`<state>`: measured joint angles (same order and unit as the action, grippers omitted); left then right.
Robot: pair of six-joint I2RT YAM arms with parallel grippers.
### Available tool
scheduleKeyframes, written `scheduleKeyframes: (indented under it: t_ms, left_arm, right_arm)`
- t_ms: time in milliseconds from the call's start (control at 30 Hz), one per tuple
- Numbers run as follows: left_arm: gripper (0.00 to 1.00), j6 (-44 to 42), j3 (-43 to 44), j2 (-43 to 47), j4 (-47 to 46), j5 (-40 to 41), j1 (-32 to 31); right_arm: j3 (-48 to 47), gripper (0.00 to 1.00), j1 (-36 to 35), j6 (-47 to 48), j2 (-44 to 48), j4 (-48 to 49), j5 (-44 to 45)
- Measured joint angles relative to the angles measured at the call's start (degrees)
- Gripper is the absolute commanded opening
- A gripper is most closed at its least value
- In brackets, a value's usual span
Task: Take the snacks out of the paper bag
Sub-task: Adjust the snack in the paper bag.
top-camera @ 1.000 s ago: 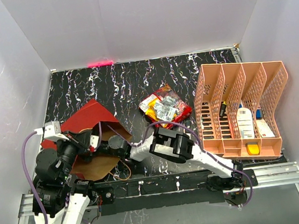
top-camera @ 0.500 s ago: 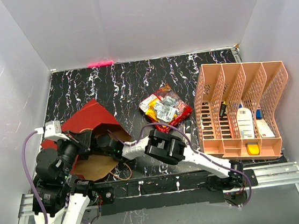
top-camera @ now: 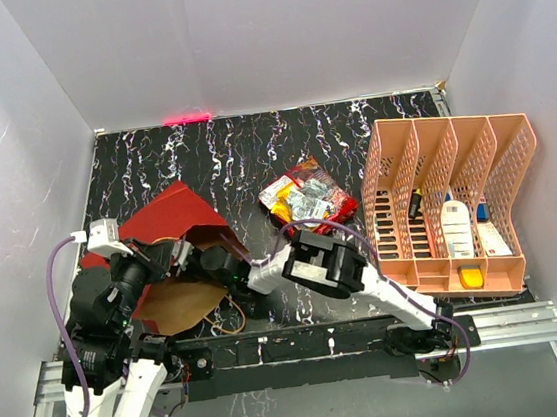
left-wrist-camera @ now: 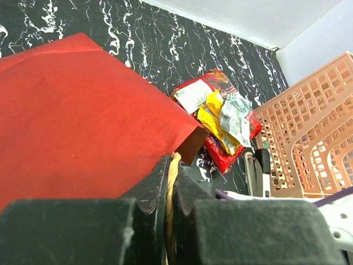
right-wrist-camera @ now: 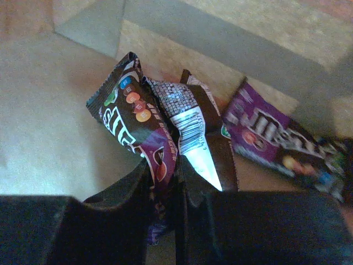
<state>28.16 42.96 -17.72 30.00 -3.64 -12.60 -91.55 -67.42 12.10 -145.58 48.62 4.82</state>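
The paper bag [top-camera: 170, 214], red outside and brown inside, lies at the left with its mouth facing right. My left gripper [left-wrist-camera: 169, 164] is shut on its tan cord handle [left-wrist-camera: 172, 175] and holds the mouth up. My right gripper [right-wrist-camera: 176, 165] reaches inside the bag and is shut on the edge of a dark brown and purple snack packet [right-wrist-camera: 135, 116]. A second purple packet [right-wrist-camera: 265, 135] lies on the bag floor behind it. From above, the right gripper [top-camera: 219, 262] sits at the bag mouth. Several snacks [top-camera: 308, 200] lie piled on the table, the same pile [left-wrist-camera: 223, 118] showing in the left wrist view.
An orange lattice file rack [top-camera: 449, 204] stands at the right, holding a white bottle [top-camera: 456, 228] and small items. The same rack [left-wrist-camera: 314, 121] shows past the snack pile in the left wrist view. White walls enclose the black marbled table [top-camera: 251, 146].
My right gripper went deeper into the bag, then shut on the packet and drew back slightly right. The left gripper kept its hold on the cord; the bag flap rose a little.
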Motion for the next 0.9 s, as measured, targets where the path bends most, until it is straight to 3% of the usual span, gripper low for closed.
scheduleKeyframes:
  t_ms: [300, 333, 567, 633, 900]
  left_arm:
    - [0.00, 0.0, 0.0, -0.3, 0.0, 0.0, 0.0]
    - [0.00, 0.0, 0.0, -0.3, 0.0, 0.0, 0.0]
    - [0.00, 0.0, 0.0, -0.3, 0.0, 0.0, 0.0]
    - [0.00, 0.0, 0.0, -0.3, 0.0, 0.0, 0.0]
    - [0.00, 0.0, 0.0, -0.2, 0.0, 0.0, 0.0]
  right_arm:
    - [23.5, 0.09, -0.5, 0.3, 14.7, 3.9, 5.8]
    - [25.2, 0.14, -0.7, 0.3, 15.8, 4.0, 6.4]
    - [33.3, 0.83, -3.7, 2.8, 21.4, 4.7, 7.8]
    - [36.2, 0.97, -4.2, 5.0, 23.1, 6.6, 6.3]
    - [39.2, 1.00, -3.4, 15.1, 24.5, 11.9, -1.5]
